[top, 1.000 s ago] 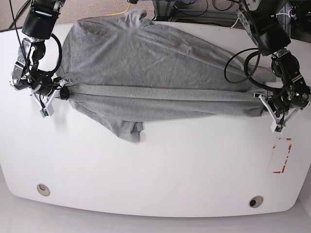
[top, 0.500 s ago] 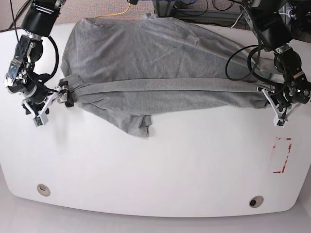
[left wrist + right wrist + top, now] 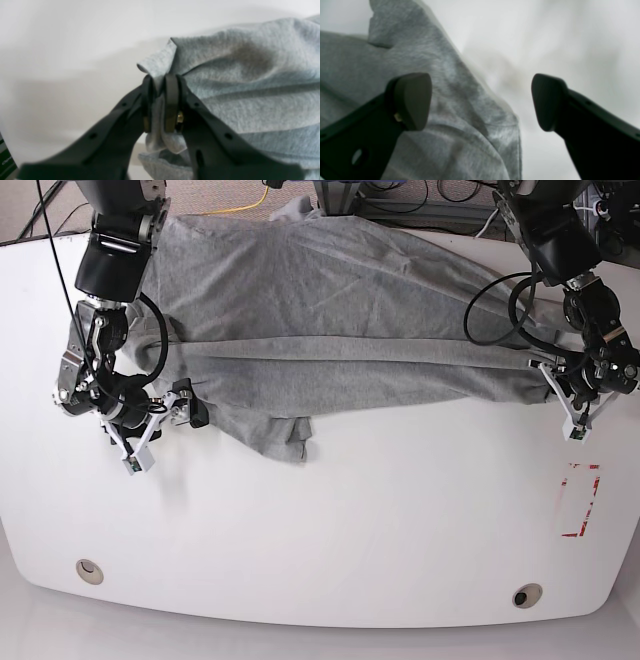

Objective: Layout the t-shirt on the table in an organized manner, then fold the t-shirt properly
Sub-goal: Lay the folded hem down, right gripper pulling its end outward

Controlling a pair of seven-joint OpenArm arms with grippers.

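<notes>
The heather-grey t-shirt [image 3: 330, 300] lies stretched sideways across the far half of the white table [image 3: 350, 530], with a crumpled flap [image 3: 285, 435] pointing toward the front. In the base view my left gripper [image 3: 548, 376] is at the shirt's right end, shut on a bunched corner. The left wrist view shows that fabric [image 3: 237, 82] pinched between the fingers of the left gripper [image 3: 161, 82]. My right gripper [image 3: 165, 425] sits at the shirt's left end, open. In the right wrist view, the right gripper [image 3: 480, 100] straddles the loose shirt edge [image 3: 460, 140] without gripping it.
A red tape rectangle [image 3: 580, 500] marks the table at the front right. Two round grommets [image 3: 90, 570] [image 3: 527, 595] sit near the front edge. Cables [image 3: 400, 195] run behind the table's far edge, where the shirt's top reaches.
My right gripper has opened, let go of the shirt's left end, and moved toward the front and inward. The left end has slackened onto the table. The left gripper keeps its hold.
</notes>
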